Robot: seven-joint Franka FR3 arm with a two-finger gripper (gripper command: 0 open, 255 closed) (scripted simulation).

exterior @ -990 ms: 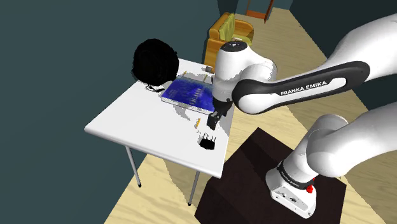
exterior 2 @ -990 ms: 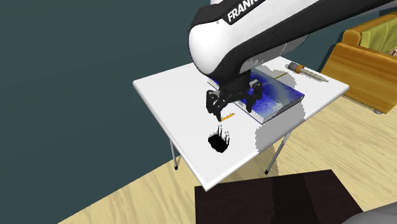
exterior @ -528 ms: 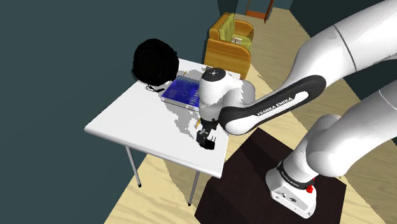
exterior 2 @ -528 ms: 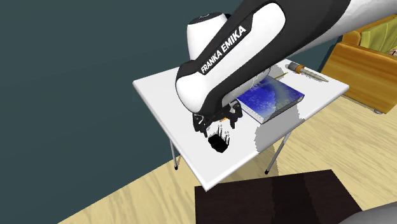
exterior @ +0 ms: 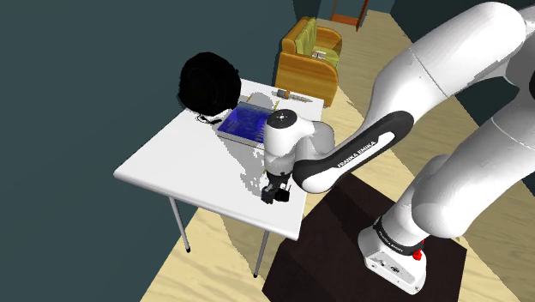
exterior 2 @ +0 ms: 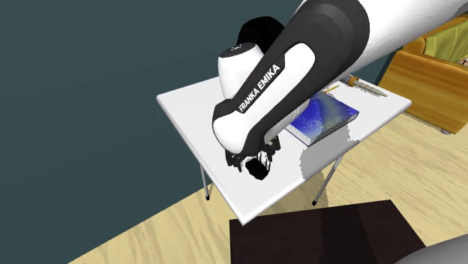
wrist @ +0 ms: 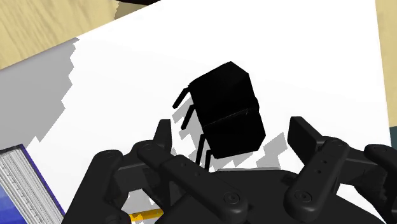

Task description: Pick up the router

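**Open gripper straddles the router at the table's near edge**

The router point(wrist: 226, 111), a small black box with thin antennas sticking out of one side, sits on the white table point(exterior: 171, 163). It is close to the edge that faces the stand point(exterior: 343, 236). The gripper point(wrist: 233, 135) is down over it with its fingers point(wrist: 304, 132) spread. In the wrist view one finger stands on each side of the router, and white table shows in the gap on either side, so neither finger touches it and it is not held.

In the shoulder view the arm bends down from the stand and its white forearm hangs low over the table, with the black hand right at the router. The second exterior view shows the router just under the wrist, partly covered by the hand.

A blue book point(exterior 2: 324, 116) lies flat farther along the table, apart from the router. Past it, near the far edge, lies a tool point(exterior 2: 360, 84) with a brown handle. A short yellow stick point(wrist: 143, 216) lies on the table just under the hand. A round black mass point(exterior: 208, 81) sits at the far corner by the dark teal wall. A yellow armchair point(exterior: 309, 51) stands on the wooden floor beyond the table.
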